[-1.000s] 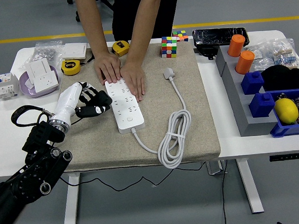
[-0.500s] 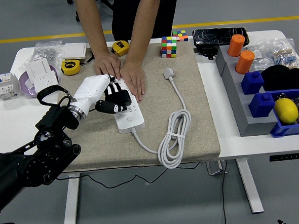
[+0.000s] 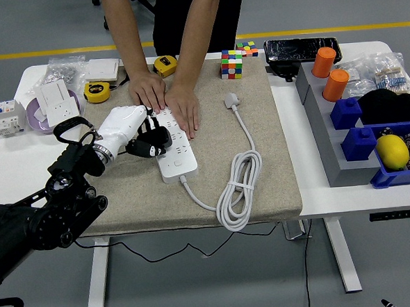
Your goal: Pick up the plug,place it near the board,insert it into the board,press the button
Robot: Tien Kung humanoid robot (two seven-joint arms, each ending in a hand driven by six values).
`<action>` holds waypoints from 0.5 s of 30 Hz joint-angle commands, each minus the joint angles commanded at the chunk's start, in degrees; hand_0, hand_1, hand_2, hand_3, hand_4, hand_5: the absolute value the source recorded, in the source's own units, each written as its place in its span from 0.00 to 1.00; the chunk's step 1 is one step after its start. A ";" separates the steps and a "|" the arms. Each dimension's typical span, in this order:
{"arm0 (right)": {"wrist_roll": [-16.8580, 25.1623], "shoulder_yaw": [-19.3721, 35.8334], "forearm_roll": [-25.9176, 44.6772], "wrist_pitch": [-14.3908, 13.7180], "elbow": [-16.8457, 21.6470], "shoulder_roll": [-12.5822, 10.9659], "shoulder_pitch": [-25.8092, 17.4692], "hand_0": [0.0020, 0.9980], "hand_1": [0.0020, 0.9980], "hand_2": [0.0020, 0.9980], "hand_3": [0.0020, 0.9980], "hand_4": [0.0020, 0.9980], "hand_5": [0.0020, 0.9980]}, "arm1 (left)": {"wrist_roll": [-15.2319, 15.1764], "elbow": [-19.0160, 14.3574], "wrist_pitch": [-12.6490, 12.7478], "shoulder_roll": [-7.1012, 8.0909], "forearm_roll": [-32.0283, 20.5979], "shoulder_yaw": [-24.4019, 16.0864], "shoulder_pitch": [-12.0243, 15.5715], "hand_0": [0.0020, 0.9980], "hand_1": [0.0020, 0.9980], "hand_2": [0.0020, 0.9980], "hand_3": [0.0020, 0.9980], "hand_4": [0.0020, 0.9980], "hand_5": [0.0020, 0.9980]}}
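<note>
Hand [image 3: 142,135] curled on power strip [image 3: 172,147].

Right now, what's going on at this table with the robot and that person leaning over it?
The robot's left hand is over the left edge of a white power strip lying on a beige mat, its dark fingers curled against the strip. A person at the far side presses both hands flat on the strip's far end, holding it down. The strip's own plug lies loose on the mat, its white cable coiled beside it, not inserted anywhere. The robot's right arm is not visible.
</note>
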 joint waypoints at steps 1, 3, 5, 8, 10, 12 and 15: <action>0.01 -0.03 0.03 0.00 0.00 0.00 0.01 0.82 0.74 0.75 0.78 1.00 0.93 | 0.01 0.09 -0.03 0.01 0.09 -0.01 -0.03 0.43 0.38 0.34 0.42 0.65 0.02; -0.01 0.07 -0.01 -0.01 0.00 -0.01 0.04 0.82 0.74 0.75 0.78 1.00 0.93 | 0.13 0.76 -0.43 0.13 0.61 -0.01 -0.13 0.43 0.38 0.34 0.42 0.65 0.02; -0.02 0.12 -0.03 -0.01 0.00 -0.04 0.02 0.82 0.74 0.75 0.78 1.00 0.93 | 0.23 1.08 -0.67 0.27 0.91 0.14 -0.16 0.43 0.38 0.34 0.42 0.65 0.02; -0.06 0.32 -0.18 -0.01 0.00 -0.08 -0.01 0.82 0.74 0.74 0.78 1.00 0.93 | 0.34 1.70 -0.90 0.45 1.08 0.39 -0.19 0.43 0.39 0.34 0.42 0.65 0.01; -0.07 0.36 -0.24 0.00 0.00 -0.09 -0.03 0.82 0.74 0.74 0.78 1.00 0.93 | 0.41 1.97 -1.00 0.50 1.34 0.38 -0.19 0.43 0.39 0.34 0.42 0.65 0.01; -0.06 0.37 -0.25 0.00 0.00 -0.08 -0.03 0.83 0.74 0.74 0.78 1.00 0.93 | 0.43 2.08 -1.03 0.50 1.39 0.38 -0.19 0.43 0.40 0.34 0.42 0.65 0.01; 0.00 0.21 -0.08 -0.01 0.00 -0.05 0.03 0.83 0.74 0.74 0.78 1.00 0.93 | 0.49 2.37 -1.25 0.39 1.51 0.38 -0.23 0.43 0.40 0.34 0.42 0.65 0.01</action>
